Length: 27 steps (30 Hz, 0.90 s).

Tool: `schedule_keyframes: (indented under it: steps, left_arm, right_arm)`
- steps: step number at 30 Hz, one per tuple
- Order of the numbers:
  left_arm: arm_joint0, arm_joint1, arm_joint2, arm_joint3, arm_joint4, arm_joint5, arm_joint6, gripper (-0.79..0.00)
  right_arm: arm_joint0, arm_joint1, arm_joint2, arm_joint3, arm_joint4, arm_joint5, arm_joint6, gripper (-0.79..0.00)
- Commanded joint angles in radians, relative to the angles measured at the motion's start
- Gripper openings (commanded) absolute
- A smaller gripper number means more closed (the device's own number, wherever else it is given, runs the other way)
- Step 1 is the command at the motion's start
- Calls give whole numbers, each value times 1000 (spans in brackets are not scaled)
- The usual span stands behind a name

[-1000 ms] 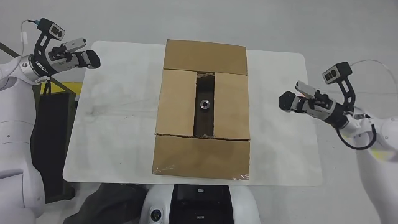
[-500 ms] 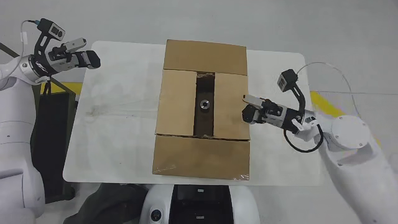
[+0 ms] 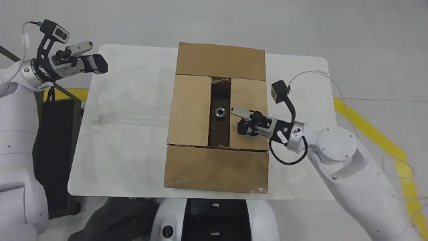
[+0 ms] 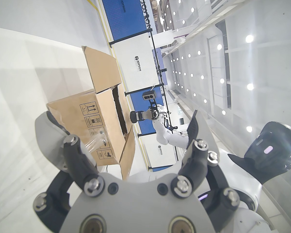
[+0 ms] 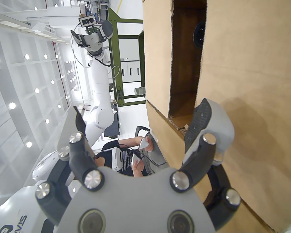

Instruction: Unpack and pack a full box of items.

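A brown cardboard box [image 3: 217, 167] stands in the middle of the white table [image 3: 127, 140]. Its inner flaps leave a narrow gap [image 3: 221, 130], and a round dark object [image 3: 219, 112] lies inside. My right gripper [image 3: 239, 120] hovers open over the right inner flap, at the edge of the gap. In the right wrist view the gripper [image 5: 138, 122] is empty, one fingertip [image 5: 200, 120] sits by the gap's near corner, and the dark object [image 5: 200, 35] shows deep in the box [image 5: 245, 61]. My left gripper [image 3: 97, 63] hangs open and empty by the table's far left corner, with the box [image 4: 97, 115] beyond it [image 4: 121, 127].
Bare table stretches on both sides of the box. A black bag or stand [image 3: 57, 140] sits on the floor off the table's left edge. Yellow floor lines [image 3: 374, 130] run to the right.
My right arm has swung in from the table's right edge to over the box's right inner flap. The left arm and the box have not moved.
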Motion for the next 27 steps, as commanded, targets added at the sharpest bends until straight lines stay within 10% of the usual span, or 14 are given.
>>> schedule_keyframes:
  steps: [1, 27]
  left_arm:
    - [0, 0, 0, 0, 0, 0, 0, 0]
    - [0, 0, 0, 0, 0, 0, 0, 0]
  right_arm:
    - [-1, 0, 1, 0, 0, 0, 0, 0]
    - [131, -57, -203, 104, -52, -17, -26, 0]
